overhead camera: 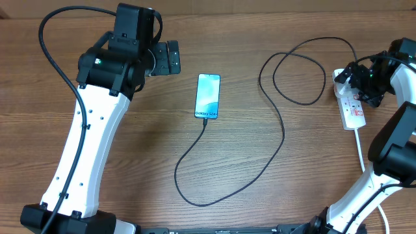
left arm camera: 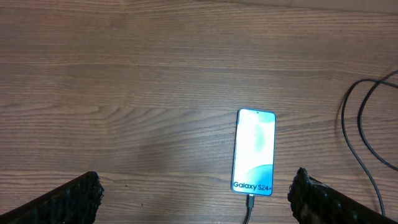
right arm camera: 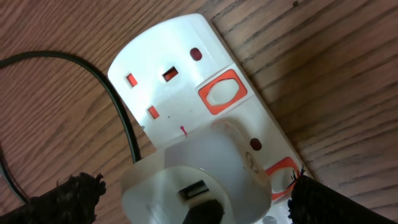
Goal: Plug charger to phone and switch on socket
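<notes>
At table ctr: phone point(overhead camera: 208, 96) lies flat on table point(overhead camera: 146, 153), screen lit, reads "Galaxy S24+".
Charger: charger point(overhead camera: 283, 133) tip sits in phone's bottom edge; thin blk cable swings toward near edge, back up on the right, loops once, runs to socket's far end.
Socket: socket point(overhead camera: 353, 107), white strip at table's right side; white lead point(overhead camera: 361, 146) trails toward near edge.
Adapter: white adapter point(right arm camera: 199, 174) seated in strip; cable join mostly hidden.
Switch: red-framed switch point(right arm camera: 222, 93) just beside adapter; on/off can't tell.
L gripper: L gripper point(left arm camera: 196, 186) jaws spread wide, empty, high above table, left of phone, not touching it.
R gripper: R gripper point(right arm camera: 196, 185) over socket's far end, jaws wide, fingers point(right arm camera: 323, 202) either side of adapter, no clear contact.
</notes>
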`<state>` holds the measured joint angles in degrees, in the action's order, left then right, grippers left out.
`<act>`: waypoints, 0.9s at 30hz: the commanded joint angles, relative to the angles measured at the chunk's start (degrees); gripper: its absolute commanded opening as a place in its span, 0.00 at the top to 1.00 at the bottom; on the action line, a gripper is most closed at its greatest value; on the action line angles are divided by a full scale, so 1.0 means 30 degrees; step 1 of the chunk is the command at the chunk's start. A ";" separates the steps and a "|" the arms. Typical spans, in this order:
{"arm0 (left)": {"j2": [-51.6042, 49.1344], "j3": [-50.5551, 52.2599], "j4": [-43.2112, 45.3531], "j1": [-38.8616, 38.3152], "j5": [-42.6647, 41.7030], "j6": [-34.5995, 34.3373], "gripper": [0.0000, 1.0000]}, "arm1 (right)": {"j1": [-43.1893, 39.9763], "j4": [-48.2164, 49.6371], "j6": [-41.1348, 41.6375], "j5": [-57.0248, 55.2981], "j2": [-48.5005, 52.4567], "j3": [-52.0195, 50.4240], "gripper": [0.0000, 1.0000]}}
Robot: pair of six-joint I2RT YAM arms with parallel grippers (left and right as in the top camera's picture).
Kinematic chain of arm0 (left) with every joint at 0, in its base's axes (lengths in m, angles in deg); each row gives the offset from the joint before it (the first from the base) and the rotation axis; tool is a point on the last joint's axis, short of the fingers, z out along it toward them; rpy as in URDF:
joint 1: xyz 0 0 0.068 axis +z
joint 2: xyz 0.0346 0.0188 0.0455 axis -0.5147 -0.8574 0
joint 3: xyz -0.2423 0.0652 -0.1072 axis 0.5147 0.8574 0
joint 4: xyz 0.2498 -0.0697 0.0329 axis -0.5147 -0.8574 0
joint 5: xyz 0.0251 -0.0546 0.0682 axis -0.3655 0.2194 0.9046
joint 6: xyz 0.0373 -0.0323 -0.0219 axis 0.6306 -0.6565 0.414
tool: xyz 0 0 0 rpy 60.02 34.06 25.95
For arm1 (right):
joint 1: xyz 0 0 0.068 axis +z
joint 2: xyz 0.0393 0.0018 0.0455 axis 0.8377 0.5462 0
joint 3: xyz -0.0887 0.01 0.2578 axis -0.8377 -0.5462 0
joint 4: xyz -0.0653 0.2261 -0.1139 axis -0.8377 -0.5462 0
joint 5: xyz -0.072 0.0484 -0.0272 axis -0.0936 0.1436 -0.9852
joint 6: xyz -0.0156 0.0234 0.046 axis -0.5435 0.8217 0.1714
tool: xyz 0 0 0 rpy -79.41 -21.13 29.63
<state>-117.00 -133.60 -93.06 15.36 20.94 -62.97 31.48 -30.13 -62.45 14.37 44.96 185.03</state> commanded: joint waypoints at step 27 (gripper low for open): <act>-0.0204 0.0015 0.0022 0.0073 0.0299 0.0357 0.00 | 0.0117 0.0648 -0.0153 0.1224 0.0313 -0.0561 0.00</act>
<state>-117.00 -133.60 -93.06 15.36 20.94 -62.97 31.48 -27.88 -62.64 17.06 44.99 184.15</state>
